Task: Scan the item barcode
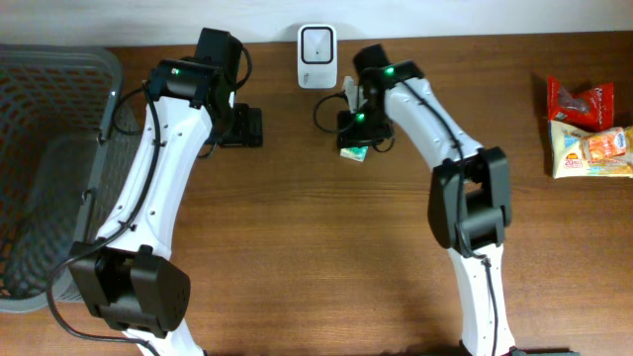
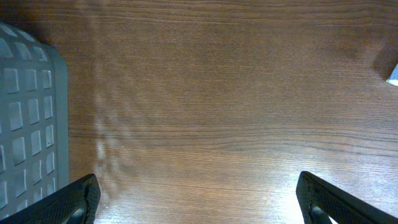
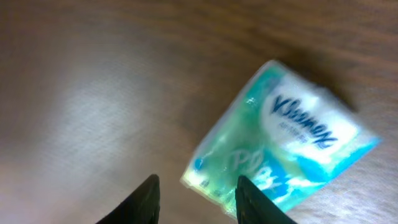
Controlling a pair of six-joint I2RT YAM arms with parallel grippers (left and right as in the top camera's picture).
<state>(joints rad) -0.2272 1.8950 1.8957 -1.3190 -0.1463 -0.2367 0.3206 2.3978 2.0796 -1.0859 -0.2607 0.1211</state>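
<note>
Fingers (image 3: 147,200) of the right gripper (image 3: 196,202) stand partly apart and hold nothing. The Kleenex tissue pack (image 3: 283,146) lies flat on the wooden table (image 3: 93,93) just under them, with one corner showing in the gap between the tips. From overhead it sits a little in front of the white barcode scanner (image 1: 316,54) at the table's back edge. The left gripper (image 2: 199,202) is spread wide over bare wood beside the grey mesh basket (image 2: 25,112).

The pack looks light and soft, a film wrap over tissues, so it should give under pressure and may slide on the smooth top. Pinching across its short sides or along one edge would probably hold better than pressing on the slick printed face.

The wrist view is blurred. No barcode shows on the upturned branded face, so it is likely underneath or on a hidden side. The pack's lower edge is cut off by the frame. In the overhead view the arm covers most of the pack.
</note>
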